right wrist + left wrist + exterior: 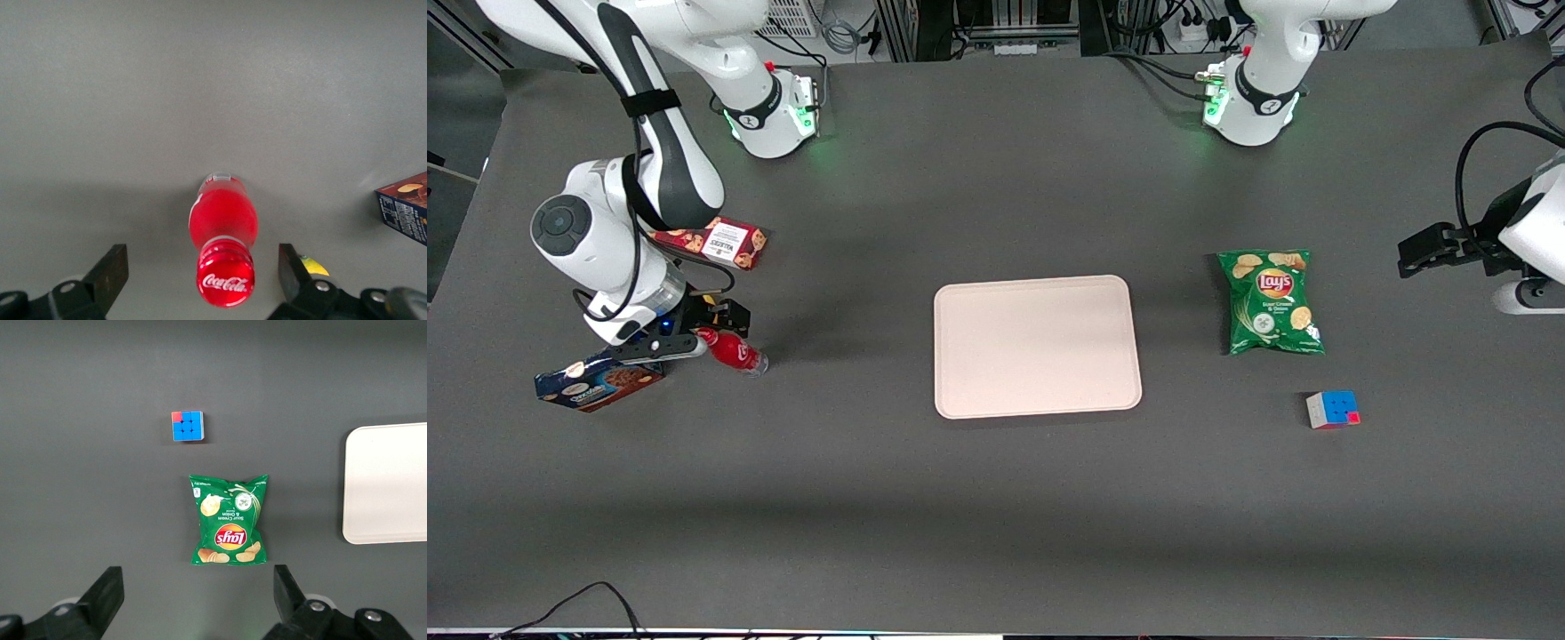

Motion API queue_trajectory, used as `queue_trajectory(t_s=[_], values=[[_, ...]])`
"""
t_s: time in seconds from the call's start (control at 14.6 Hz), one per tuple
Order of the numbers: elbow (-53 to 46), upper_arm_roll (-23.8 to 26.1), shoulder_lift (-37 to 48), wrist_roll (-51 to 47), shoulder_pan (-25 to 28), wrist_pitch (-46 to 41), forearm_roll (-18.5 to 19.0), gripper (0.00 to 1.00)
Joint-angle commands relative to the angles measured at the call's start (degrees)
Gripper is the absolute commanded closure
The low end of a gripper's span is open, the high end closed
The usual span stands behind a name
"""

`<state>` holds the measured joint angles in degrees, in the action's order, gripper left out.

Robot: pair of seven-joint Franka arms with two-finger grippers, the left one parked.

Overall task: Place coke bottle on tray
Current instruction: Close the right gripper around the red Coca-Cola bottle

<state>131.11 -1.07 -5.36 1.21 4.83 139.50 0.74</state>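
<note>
— Surface?
— Dark grey desk (996,498). The tray (1037,347) sits mid-desk, bare. The coke bottle (223,245) stands at the working arm's end, well apart from it, beside a blue biscuit box (600,382).
— Jaws?
— The gripper (203,280) hangs above the bottle, jaws released, one finger on each side, cap uppermost between them. Long axis upright; a straight descent should suffice.

Even, soft overhead light falls on the matte grey bench (996,498), with faint shadows beside the tray (1037,346), green glow at the arm bases, a sharp coke bottle (223,248) under the claw (200,277) and no glare.
</note>
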Motion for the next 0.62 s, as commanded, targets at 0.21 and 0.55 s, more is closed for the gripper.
queue_trajectory(t_s=[0.21, 0.55], values=[[0.6, -0.3, 0.1, 2.4, -0.4, 1.4, 0.7, 0.58], [0.2, -0.4, 0.1, 3.1, -0.4, 1.4, 0.7, 0.95]])
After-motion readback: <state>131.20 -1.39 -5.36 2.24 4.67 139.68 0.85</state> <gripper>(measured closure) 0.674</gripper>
